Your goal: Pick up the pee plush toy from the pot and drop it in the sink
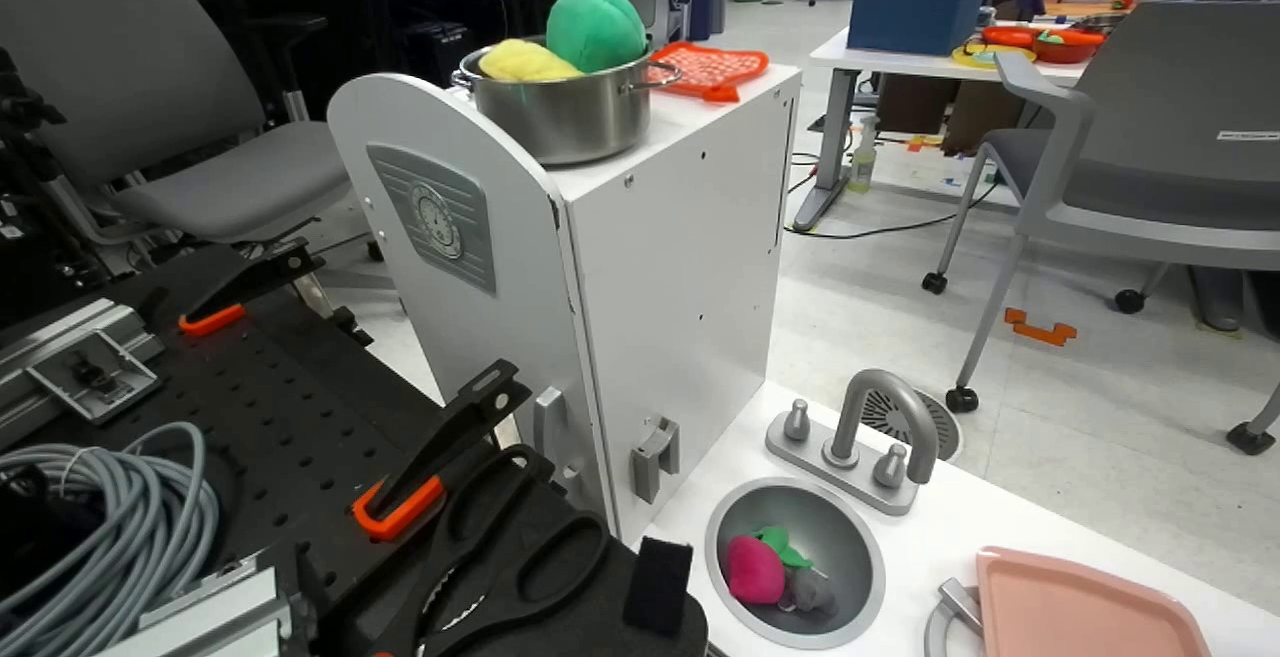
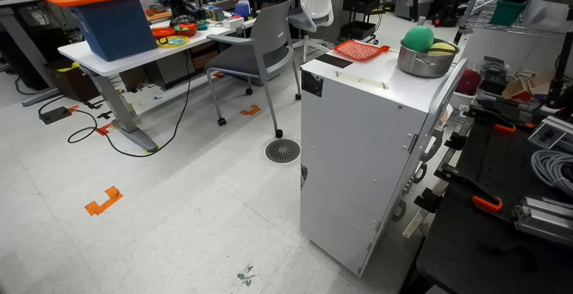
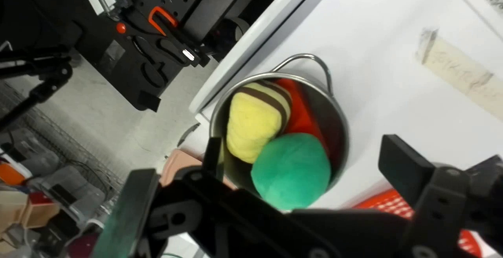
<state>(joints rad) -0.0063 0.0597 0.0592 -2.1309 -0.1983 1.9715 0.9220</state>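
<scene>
The pee plush toy, a green round ball, sits in the pot and rises above its rim in both exterior views. The silver pot stands on top of the white cabinet. In the wrist view my gripper is open and empty above the pot, its fingers on either side of the green toy and apart from it. The gripper is out of the first exterior view and at the top edge of the second. The sink, low beside the cabinet, holds a pink-magenta item with green leaves and a grey item.
A yellow toy with brown stripes and a red item share the pot. An orange-red mesh item lies beside the pot on the cabinet. The arched faucet rises behind the sink. A pink tray lies right of it.
</scene>
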